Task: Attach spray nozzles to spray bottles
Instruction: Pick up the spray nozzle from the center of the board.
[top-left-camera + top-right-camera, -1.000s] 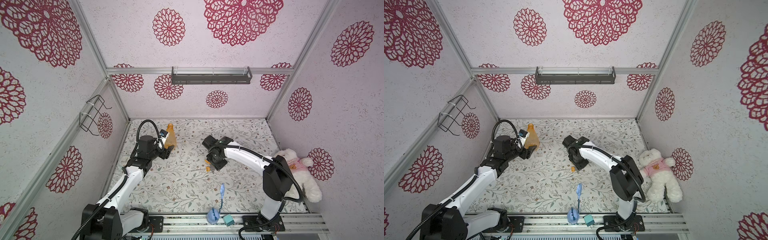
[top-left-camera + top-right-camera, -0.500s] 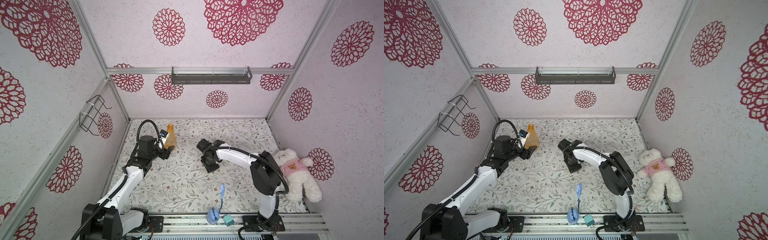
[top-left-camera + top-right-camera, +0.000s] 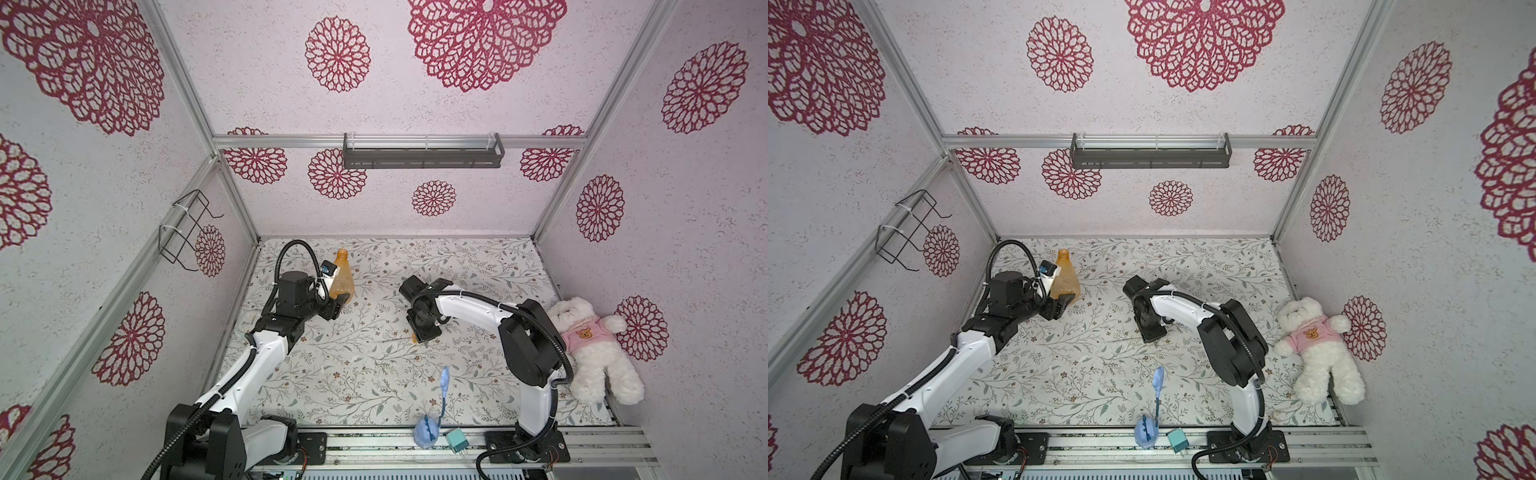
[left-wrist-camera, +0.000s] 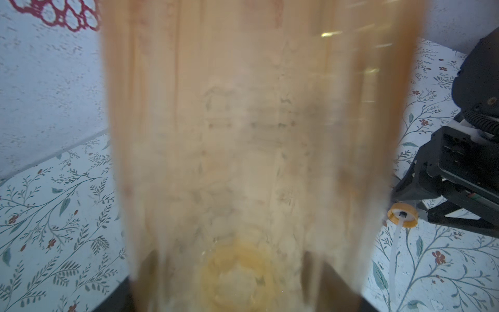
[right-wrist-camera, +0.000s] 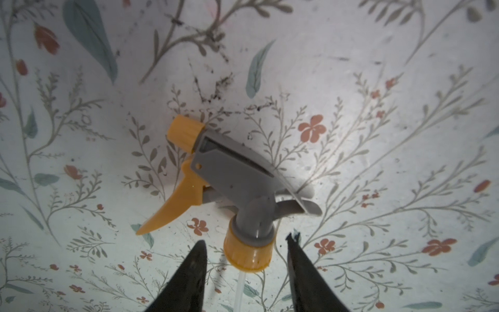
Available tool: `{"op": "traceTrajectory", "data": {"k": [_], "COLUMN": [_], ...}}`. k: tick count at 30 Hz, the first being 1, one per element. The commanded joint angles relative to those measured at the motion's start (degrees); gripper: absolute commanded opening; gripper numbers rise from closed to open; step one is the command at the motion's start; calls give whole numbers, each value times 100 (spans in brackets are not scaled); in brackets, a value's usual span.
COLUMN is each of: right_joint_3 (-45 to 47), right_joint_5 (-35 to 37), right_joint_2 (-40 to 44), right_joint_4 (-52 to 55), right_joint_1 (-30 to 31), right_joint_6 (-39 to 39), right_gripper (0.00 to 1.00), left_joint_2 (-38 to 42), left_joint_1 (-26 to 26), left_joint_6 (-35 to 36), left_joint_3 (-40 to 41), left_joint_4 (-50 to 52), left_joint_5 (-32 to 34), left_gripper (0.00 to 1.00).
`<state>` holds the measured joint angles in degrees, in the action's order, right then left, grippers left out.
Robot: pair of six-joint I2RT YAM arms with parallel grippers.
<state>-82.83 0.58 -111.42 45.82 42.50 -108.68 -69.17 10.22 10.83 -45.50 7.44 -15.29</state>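
The translucent orange spray bottle (image 3: 341, 278) (image 3: 1065, 278) is held up over the back left of the floral table. My left gripper (image 3: 338, 291) (image 3: 1064, 293) is shut on its wide base. In the left wrist view the spray bottle (image 4: 248, 135) fills the frame, and the dark fingers show blurred through it. The spray nozzle (image 5: 232, 167), grey with orange trigger, tip and collar, lies on its side mid-table, with its collar (image 4: 402, 215) facing the bottle. My right gripper (image 5: 245, 240) (image 3: 422, 334) (image 3: 1150, 334) is open over the nozzle. Its jaws straddle the collar with a gap on each side.
A pale blue long-stemmed object (image 3: 444, 380) and a small teal box (image 3: 456, 441) sit at the front edge. A white teddy bear (image 3: 590, 345) leans on the right wall. A wire rack (image 3: 187, 232) hangs on the left wall and a dark shelf (image 3: 422, 151) on the back wall.
My right gripper has swung left and come down over the nozzle, and its elbow has folded in. The left arm and the bottle have not moved.
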Motion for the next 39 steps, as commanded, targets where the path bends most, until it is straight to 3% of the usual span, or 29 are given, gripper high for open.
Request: {"op": "traceTrajectory", "data": {"k": [1, 20, 33, 39], "right_joint_3": [74, 407, 823, 862], "right_joint_5": [5, -85, -58, 330], "right_joint_2": [2, -461, -328, 82], "right_joint_4": [98, -157, -523, -544], "right_joint_1": [-57, -172, -242, -321], "right_joint_6": [-232, -165, 289, 690], "right_gripper": [49, 43, 16, 1], "left_joint_2": [-18, -110, -132, -108], "left_joint_1": [-22, -2, 92, 115], "left_joint_6": [0, 11, 73, 100], "left_joint_3": [-126, -144, -161, -161], "left_joint_4": [-25, 27, 142, 157], "left_joint_5": [-84, -115, -70, -82], "left_gripper": [28, 29, 29, 29]}}
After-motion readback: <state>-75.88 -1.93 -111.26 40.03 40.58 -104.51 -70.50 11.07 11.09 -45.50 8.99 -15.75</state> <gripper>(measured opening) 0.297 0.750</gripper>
